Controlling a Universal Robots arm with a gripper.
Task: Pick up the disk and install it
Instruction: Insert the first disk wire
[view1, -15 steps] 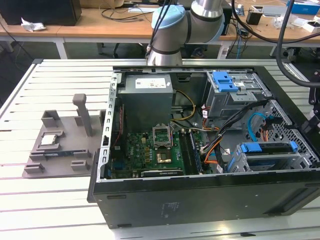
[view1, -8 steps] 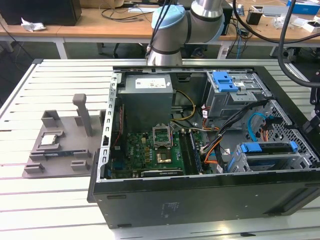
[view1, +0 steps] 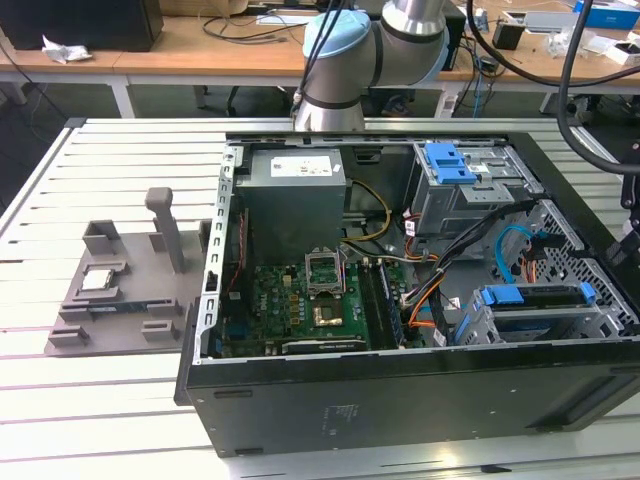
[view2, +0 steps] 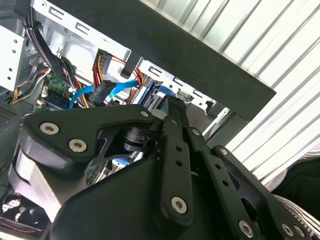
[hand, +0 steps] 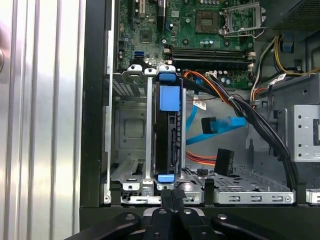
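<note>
The disk (hand: 166, 140) stands on edge in a slot of the metal drive cage (hand: 130, 130), with the blue tabs of its carrier at both ends. In the exterior view the disk (view1: 530, 297) sits in the cage at the case's corner nearest the exterior view's right. My gripper (hand: 172, 196) is shut with nothing between its fingers. It hovers just off the disk's near blue tab, over the case's black wall. In the second wrist view the gripper (view2: 175, 106) points at the same cage, its fingers pressed together.
The open computer case (view1: 400, 385) lies on a slatted metal table (view1: 120, 420). Inside are the motherboard (view1: 310, 300), power supply (view1: 295, 195), a second cage with a blue latch plate (view1: 450, 160), and orange and blue cables (hand: 220, 125). A grey fixture (view1: 120, 290) holding a chip lies beside the case.
</note>
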